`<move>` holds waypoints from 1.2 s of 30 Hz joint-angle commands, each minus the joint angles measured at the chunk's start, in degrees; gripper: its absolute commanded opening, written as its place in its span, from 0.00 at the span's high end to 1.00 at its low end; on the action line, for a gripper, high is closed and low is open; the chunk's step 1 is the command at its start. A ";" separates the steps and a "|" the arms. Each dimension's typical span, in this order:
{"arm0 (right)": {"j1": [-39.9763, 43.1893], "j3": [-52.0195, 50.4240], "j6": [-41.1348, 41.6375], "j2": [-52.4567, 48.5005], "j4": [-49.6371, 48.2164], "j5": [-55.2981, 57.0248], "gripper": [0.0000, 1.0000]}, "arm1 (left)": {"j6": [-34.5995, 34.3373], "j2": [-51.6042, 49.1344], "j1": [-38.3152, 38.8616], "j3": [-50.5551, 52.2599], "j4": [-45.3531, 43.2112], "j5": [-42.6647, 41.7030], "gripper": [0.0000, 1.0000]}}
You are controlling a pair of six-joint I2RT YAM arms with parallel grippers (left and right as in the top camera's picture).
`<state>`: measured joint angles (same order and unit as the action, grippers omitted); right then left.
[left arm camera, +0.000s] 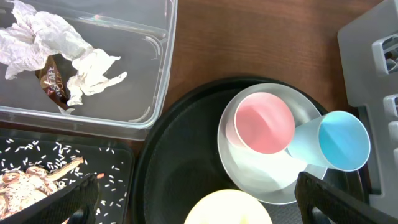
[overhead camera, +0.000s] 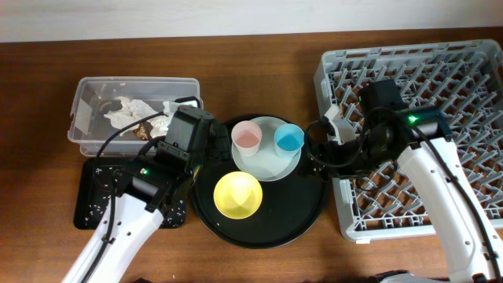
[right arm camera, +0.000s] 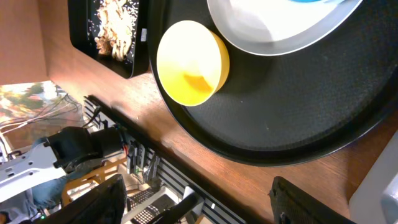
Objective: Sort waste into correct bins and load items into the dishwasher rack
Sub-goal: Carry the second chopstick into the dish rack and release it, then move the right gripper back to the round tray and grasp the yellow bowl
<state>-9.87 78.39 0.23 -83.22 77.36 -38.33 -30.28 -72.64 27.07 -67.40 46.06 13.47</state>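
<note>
A pale round plate [overhead camera: 271, 161] on the large round black tray carries a pink cup [overhead camera: 247, 137] and a light-blue cup [overhead camera: 289, 139]. The blue cup stands upright in the left wrist view [left arm camera: 336, 140]. A yellow bowl [overhead camera: 237, 194] stands in front of the plate. Crumpled white tissues [left arm camera: 56, 37] lie in the clear box [overhead camera: 86, 90]. Brownish food scraps [left arm camera: 25, 180] lie in the shallow black tray [overhead camera: 90, 200]. My left gripper [overhead camera: 203, 157] is open and empty over the round tray's left edge. My right gripper [overhead camera: 317, 155] is open and empty right of the blue cup. The chopsticks are out of view.
The grey dishwasher rack [overhead camera: 440, 79] fills the right side, under my right arm. The large round black tray [overhead camera: 302, 208] sits between the bins and the rack. A brown wrapper [left arm camera: 53, 84] lies among the tissues. White rice grains [left arm camera: 93, 165] are scattered in the black tray.
</note>
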 commanded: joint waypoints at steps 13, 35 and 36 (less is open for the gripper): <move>-0.37 0.57 0.00 0.17 2.08 -1.55 0.23 | -0.31 0.28 -0.24 -0.90 -0.09 -0.22 0.01; -15.10 0.26 16.04 0.17 -2.62 14.14 0.96 | -0.31 0.28 -0.24 -0.90 -0.09 -0.22 0.01; -17.22 0.26 17.49 0.17 -3.82 15.76 0.96 | -0.31 0.28 -0.24 -0.90 -0.09 -0.24 0.01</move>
<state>-22.85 78.37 10.39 -83.22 75.18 -30.15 -30.28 -72.64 27.07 -67.40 46.06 13.47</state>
